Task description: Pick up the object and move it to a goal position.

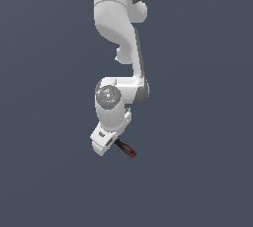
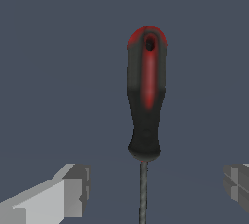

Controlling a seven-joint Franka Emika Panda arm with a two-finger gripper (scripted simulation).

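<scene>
The screwdriver [image 2: 147, 96] has a black-and-red handle and a thin dark shaft [image 2: 143, 194]. It lies on the flat dark grey-blue surface. In the wrist view the shaft runs between my two fingers [image 2: 73, 191], which stand wide apart and do not touch it. My gripper [image 2: 155, 186] is open. In the exterior view the gripper [image 1: 106, 142] is low over the surface, and the screwdriver's handle [image 1: 127, 150] sticks out from under it toward the exterior view's right. The shaft is hidden under the hand there.
The arm's white links [image 1: 118, 28] fill the upper middle of the exterior view. A plain dark grey-blue surface [image 1: 197, 171] lies all around, and no other object shows.
</scene>
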